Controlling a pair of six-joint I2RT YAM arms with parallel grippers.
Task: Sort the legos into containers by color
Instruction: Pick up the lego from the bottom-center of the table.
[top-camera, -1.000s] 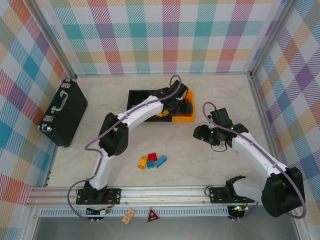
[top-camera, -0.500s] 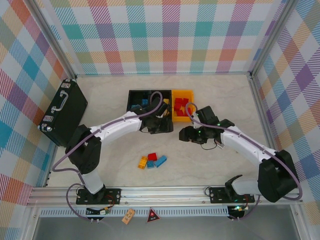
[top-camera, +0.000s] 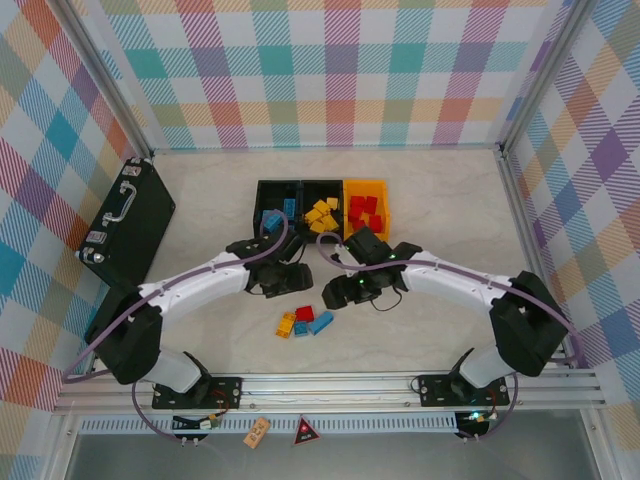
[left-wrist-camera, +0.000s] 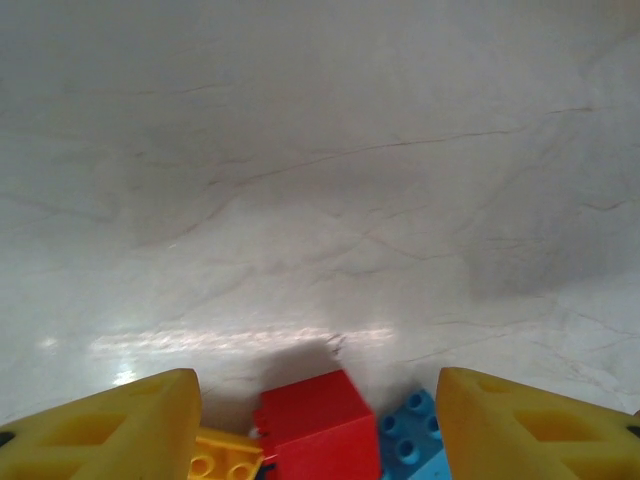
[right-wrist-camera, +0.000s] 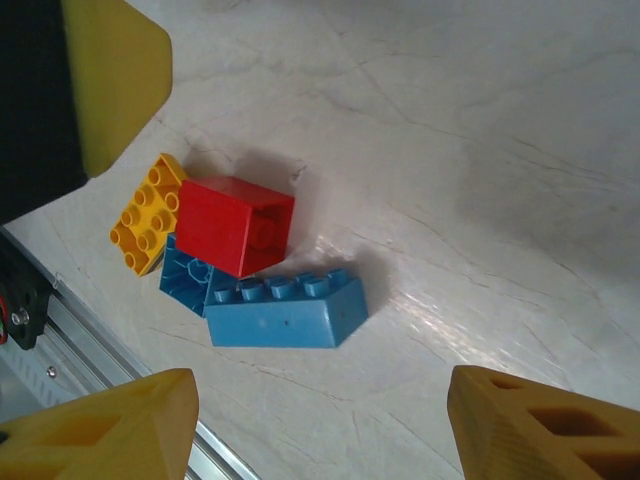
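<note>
Nearest the bases, a last cluster of legos (top-camera: 304, 321) (red, blue, orange) lies unsorted on the table (top-camera: 450, 200). Just beyond, the left gripper (left-wrist-camera: 318, 400) and right gripper (right-wrist-camera: 320, 410) hang with jaws apart and empty, apparently lining up picks. Farther back, the containers (top-camera: 365, 184) hold blue, yellow and red bricks separately.

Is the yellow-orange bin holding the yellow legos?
No, the yellow-orange bin holds red legos; the yellow legos sit in the middle black bin.
</note>
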